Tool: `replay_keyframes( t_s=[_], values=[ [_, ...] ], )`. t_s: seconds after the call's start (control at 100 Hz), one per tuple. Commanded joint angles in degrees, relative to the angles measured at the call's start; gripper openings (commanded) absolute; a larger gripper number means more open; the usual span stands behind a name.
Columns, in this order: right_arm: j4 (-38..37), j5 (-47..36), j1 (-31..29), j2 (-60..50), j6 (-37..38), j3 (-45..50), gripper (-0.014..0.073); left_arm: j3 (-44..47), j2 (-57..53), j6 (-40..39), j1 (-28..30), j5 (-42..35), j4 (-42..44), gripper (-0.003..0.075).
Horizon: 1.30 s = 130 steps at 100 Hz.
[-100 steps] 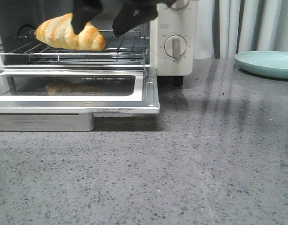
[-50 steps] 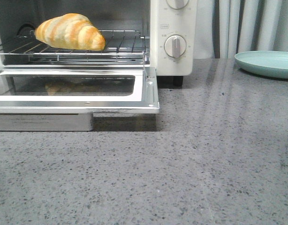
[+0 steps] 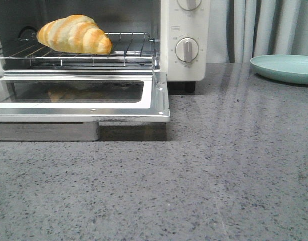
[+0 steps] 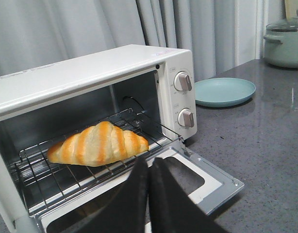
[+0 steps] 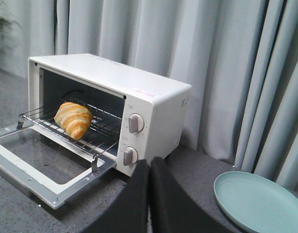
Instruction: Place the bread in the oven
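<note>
The golden striped bread (image 3: 73, 34) lies on the wire rack inside the cream-white oven (image 3: 186, 60), whose glass door (image 3: 84, 98) hangs open and flat. The left wrist view shows the bread (image 4: 98, 144) on the rack, with my left gripper (image 4: 149, 167) shut and empty, held back in front of the open door. My right gripper (image 5: 149, 167) is also shut and empty, off to the oven's (image 5: 154, 111) right side by its dials. Neither gripper shows in the front view.
A pale green plate (image 3: 284, 68) sits on the grey speckled counter to the right of the oven. A lidded green pot (image 4: 285, 43) stands further back. Curtains hang behind.
A few moments ago black fingers were at the bread inside the oven. They have let go and pulled out of the front view; the bread stays on the rack.
</note>
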Motion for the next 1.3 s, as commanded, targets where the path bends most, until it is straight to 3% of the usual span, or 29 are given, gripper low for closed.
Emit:
replay_keyframes(
  t_s=[0.0,0.26,0.86,0.92,0.99,1.11,1.16,1.29],
  values=[
    [-1.35,-1.81,-0.39,0.68,0.3,-1.34,-0.0059,-1.44,0.6,-0.72,0.06,-2.69,-2.13,-0.0021],
    [-0.72,2.21,-0.39,1.3,0.3,-1.24,-0.006,-1.44,0.6,-0.72,0.06,-2.79,-2.13,-0.0021],
    [-0.72,2.37,-0.39,1.3,0.3,-1.24,-0.006,-1.0,-0.27,-0.72,0.33,-2.83,-2.54,-0.0021],
    [-0.72,2.37,-0.39,1.3,0.3,-1.24,-0.006,0.18,-1.39,-1.07,1.17,-5.48,1.58,-0.0021],
    [-0.72,2.37,-0.39,1.3,0.3,-1.24,-0.006,3.43,-3.21,-9.8,2.75,-9.62,11.25,-0.0021],
    [-0.72,2.37,-0.39,1.3,0.3,-1.24,-0.006,12.89,-7.42,-42.47,6.36,-18.02,34.48,-0.0021],
    [-0.72,2.37,-0.39,1.3,0.3,-1.24,-0.006,16.87,-9.35,-51.15,7.46,-20.97,41.86,-0.0021],
    [-0.72,2.37,-0.39,1.3,0.3,-1.24,-0.006,24.32,-14.36,-54.41,8.57,-23.32,44.95,-0.0021]
  ],
)
